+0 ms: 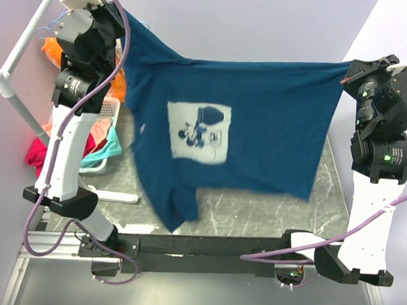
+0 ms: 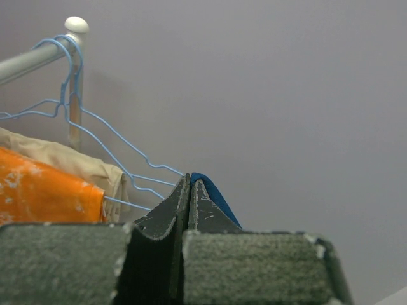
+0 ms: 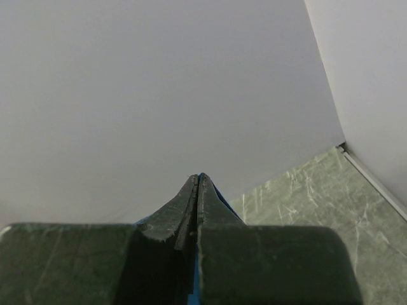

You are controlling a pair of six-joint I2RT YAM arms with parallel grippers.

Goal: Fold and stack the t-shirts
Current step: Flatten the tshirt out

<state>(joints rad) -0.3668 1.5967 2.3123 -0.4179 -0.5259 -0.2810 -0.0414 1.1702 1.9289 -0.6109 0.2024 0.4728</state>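
Left gripper (image 2: 189, 184), right gripper (image 3: 199, 182) clamped on navy t-shirt (image 1: 273, 115), stretched above table (image 1: 255, 210)

We see soft, even, fairly bright light in all three views, with only faint shadows. The navy t-shirt (image 1: 259, 121) looks slightly blurred along its hanging hem. In both wrist views the nearest finger pads (image 2: 254, 267) are out of focus.

**Figure: Occluded, cropped and blurred regions**

The spread t-shirt (image 1: 259, 121) is hiding most of the bench (image 1: 268, 209) beneath it, and its chest print (image 1: 198, 134) is blurring past legibility. The left arm (image 1: 68, 146) is covering part of the laundry basket (image 1: 109, 110). In both wrist views the closed jaws are hiding all but a blue sliver of cloth. The orange garment (image 2: 44, 194) is running off the left edge.
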